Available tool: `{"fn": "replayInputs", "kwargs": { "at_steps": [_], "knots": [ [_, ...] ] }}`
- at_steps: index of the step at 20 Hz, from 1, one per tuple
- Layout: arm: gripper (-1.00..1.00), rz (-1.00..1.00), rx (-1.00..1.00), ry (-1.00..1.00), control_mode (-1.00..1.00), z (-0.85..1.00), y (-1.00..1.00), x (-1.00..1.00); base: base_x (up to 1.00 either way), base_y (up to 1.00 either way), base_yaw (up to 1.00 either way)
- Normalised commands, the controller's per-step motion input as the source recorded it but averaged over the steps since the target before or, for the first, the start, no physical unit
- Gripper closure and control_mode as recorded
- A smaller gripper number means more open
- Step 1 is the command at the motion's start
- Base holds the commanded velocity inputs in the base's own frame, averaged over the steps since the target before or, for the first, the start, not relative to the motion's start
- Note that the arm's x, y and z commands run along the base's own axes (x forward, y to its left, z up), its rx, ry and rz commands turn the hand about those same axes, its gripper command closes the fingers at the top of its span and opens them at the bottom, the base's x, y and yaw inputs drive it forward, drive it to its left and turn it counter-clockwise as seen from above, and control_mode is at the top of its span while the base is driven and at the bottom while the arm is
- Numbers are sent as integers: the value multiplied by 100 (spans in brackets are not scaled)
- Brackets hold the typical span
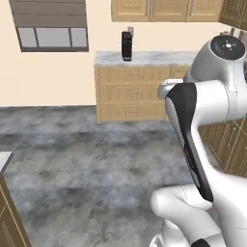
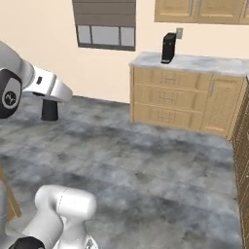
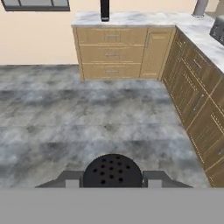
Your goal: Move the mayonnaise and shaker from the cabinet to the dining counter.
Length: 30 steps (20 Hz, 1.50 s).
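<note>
The shaker (image 3: pixel 113 169) sits between my two fingertips in the hand view, its round black top dotted with holes. My gripper (image 3: pixel 113 180) is shut on it. In the right base view the gripper (image 2: pixel 49 104) hangs at the left, above the grey floor, with the dark shaker (image 2: pixel 49 114) below the white hand. Shut light-wood wall cabinet doors (image 1: pixel 149 9) line the top of the far wall. The mayonnaise is out of view. A white marble corner (image 1: pixel 3 159) over light wood at the lower left may be the dining counter.
A marble-topped drawer unit (image 1: pixel 130 89) stands against the far wall with a tall black object (image 1: pixel 126 46) on it. More wooden drawers (image 3: pixel 197 96) run along the right. Grey floor (image 3: pixel 87 113) lies open between them. A window (image 2: pixel 106 35) is on the wall.
</note>
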Motion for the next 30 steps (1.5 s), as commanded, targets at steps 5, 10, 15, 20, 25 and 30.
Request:
{"fn": "replayInputs", "kwargs": {
  "at_steps": [5, 10, 15, 20, 25, 30],
  "knots": [
    [100, 0, 0, 0, 100, 0, 0, 0, 9, 4, 65],
    [100, 0, 0, 0, 100, 0, 0, 0, 15, 6, 61],
    [100, 0, 0, 0, 100, 0, 0, 0, 19, 9, 58],
    [100, 0, 0, 0, 100, 0, 0, 0, 21, 5, 57],
    [100, 0, 0, 0, 100, 0, 0, 0, 21, 3, 54],
    [100, 0, 0, 0, 100, 0, 0, 0, 20, 1, 49]
  ]
}}
